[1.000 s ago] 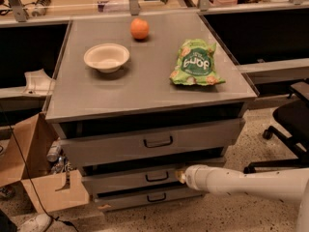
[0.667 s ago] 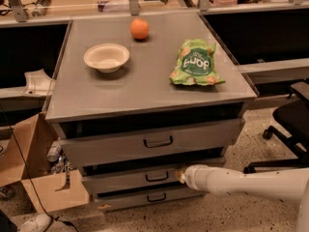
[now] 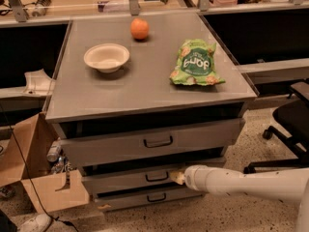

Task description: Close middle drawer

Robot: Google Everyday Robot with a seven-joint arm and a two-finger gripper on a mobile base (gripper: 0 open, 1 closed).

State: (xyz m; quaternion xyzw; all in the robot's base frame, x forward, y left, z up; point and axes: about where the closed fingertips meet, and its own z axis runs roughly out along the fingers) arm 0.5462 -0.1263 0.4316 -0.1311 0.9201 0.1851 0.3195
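Grey office cabinet top (image 3: 145,93): bowl (image 3: 106,57), orange (image 3: 139,28), chip bag (image 3: 195,64). Below, near the floor, middle drawer (image 3: 120,182), seemingly slightly out. Against its front, right of the handle (image 3: 157,176): gripper (image 3: 177,177), grip state impossible to tell. Push straight toward the far side, level, until flush.

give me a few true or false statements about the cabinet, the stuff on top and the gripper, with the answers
1. The gripper is at the front of the middle drawer, beside its handle. True.
2. The orange sits inside the bowl. False: it lies apart from the bowl, further back on the cabinet top.
3. A green chip bag lies on the cabinet top. True.
4. The bowl is full of fruit. False: it looks empty.
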